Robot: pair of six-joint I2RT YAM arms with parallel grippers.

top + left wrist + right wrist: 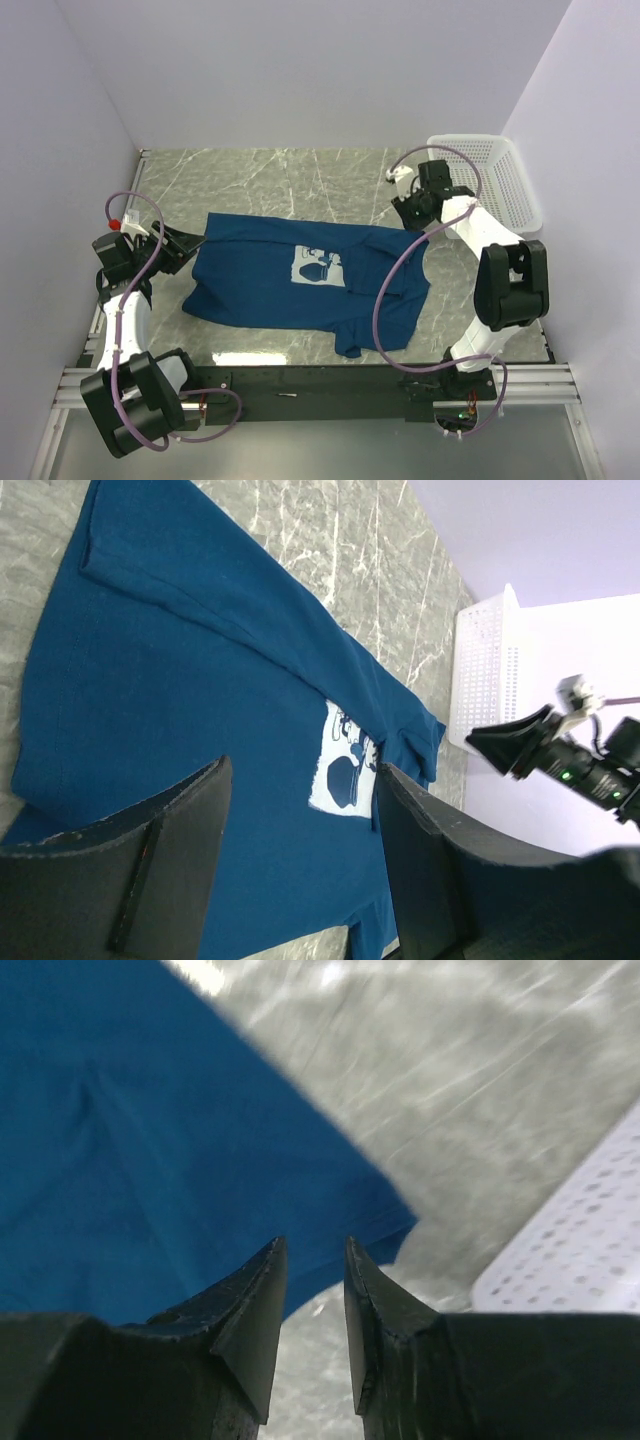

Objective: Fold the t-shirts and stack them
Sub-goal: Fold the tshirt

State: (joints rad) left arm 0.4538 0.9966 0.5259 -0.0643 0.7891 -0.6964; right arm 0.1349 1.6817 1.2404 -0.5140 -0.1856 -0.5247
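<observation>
Centre frame, t-shirt (270, 290) is flanked by wide left fingers (150, 860); its corner could be bunched by narrowed, empty right fingers (245, 1320).

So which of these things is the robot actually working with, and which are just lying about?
Part of the job:
- the dark blue t-shirt, lying spread on the table

Just lying about:
- the white mesh basket, far right corner

One t-shirt (260, 285), bearing one print (318, 266). One basket (497, 175). One table (270, 175). Two arms: a left arm (125, 320) and a right arm (490, 245). Two pincers, the left pincer (305, 768) and the right pincer (315, 1250), each with two fingers (250, 1300).
</observation>
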